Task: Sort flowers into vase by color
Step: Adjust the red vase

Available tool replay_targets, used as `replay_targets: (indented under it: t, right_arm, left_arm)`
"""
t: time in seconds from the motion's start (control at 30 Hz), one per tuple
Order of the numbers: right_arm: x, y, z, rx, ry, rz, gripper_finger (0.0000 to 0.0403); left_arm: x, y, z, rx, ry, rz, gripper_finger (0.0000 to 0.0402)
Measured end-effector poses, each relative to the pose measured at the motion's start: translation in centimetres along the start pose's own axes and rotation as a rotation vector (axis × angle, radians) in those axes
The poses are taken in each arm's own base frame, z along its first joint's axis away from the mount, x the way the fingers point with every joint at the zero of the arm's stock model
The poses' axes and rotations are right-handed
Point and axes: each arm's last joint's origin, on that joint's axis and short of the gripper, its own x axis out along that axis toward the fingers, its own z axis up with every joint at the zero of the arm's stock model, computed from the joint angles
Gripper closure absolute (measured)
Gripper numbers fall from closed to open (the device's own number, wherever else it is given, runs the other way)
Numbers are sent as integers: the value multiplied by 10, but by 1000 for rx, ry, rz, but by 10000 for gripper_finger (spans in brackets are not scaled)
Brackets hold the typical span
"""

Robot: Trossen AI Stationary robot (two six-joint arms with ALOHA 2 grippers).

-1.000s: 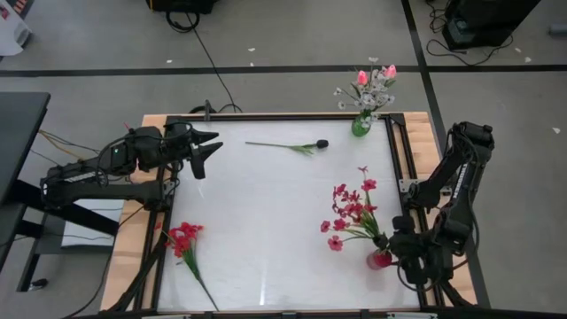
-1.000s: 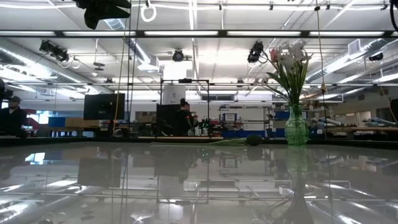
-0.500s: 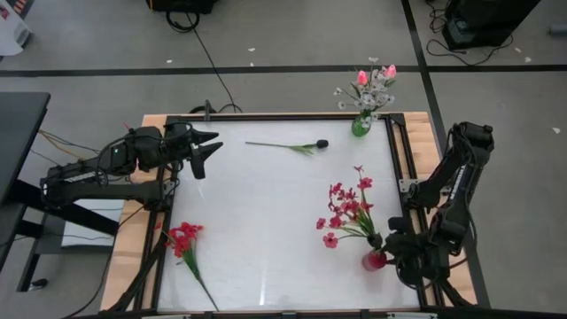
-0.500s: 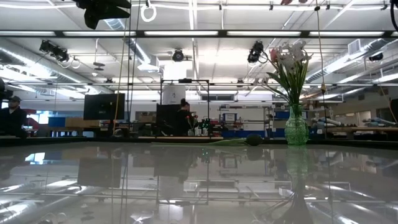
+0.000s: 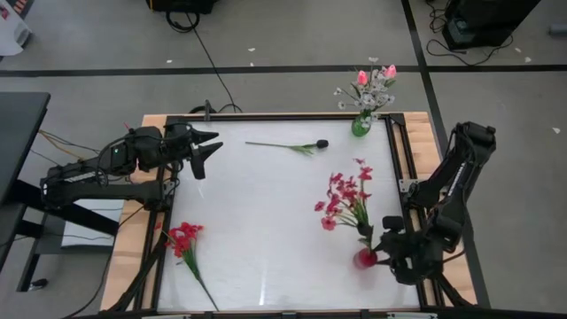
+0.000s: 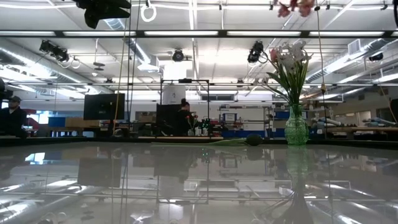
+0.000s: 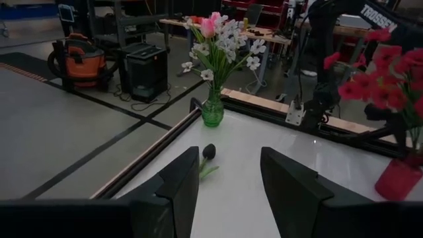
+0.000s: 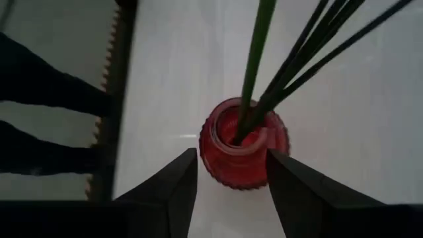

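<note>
A red vase [image 5: 364, 259] with a bunch of red flowers [image 5: 345, 198] stands at the table's near right. My right gripper [image 5: 381, 254] is shut on this vase, and the blooms lean toward the far left. At the far right corner a green vase [image 5: 361, 126] holds white sprays and pink tulip buds [image 5: 375, 81]. A dark-budded stem [image 5: 301, 146] lies flat on the table near the far edge. A loose red flower [image 5: 183, 237] lies flat at the near left. My left gripper [image 5: 211, 146] hovers open over the far left corner, touching nothing. My right gripper holds the red vase's ribbed body [image 8: 213, 157] between its two fingers, one on each side just below the rim. The fingers [image 8: 285, 185] come from above, slanting in from the table's right. The stems stand in the mouth. I cannot tell whether the base is on the table.
The table's raised frame rail [image 5: 396, 151] runs along the right side, close to my right arm. White tabletop [image 5: 266, 213] lies open between the loose red flower and the red vase. Beyond the table, a person [image 6: 184, 118] is far back in the room.
My right gripper has moved toward the table's left with the red vase in it. The vase has shifted left, and its blooms have swung toward the far edge. The blooms now show at the top of the low view. My left arm has kept still.
</note>
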Motion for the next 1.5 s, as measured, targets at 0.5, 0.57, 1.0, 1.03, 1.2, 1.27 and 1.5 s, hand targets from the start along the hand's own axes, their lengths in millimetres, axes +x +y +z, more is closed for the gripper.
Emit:
replay_targets:
  t: [0.5,0.57,1.0,1.03,1.2,1.27,1.5]
  right_arm:
    - [-10,-8,14,156,-194,3,142]
    - [-5,-6,13,167,-201,49,143]
    - [3,-11,11,140,-326,-1,222]
    - [3,-11,11,130,-332,-6,235]
    - [3,-11,11,47,-334,-23,308]
    - [3,-11,11,5,-337,-32,339]
    - [3,-13,12,-126,-375,-101,387]
  left_arm:
    - [0,1,-4,37,34,27,235]
    - [0,1,-3,36,33,27,235]
    - [0,1,-3,30,33,27,235]
    - [0,1,-3,29,33,27,235]
    - [0,1,-3,27,33,28,235]
    - [0,1,-3,27,33,27,235]
    - [0,1,-3,26,33,27,235]
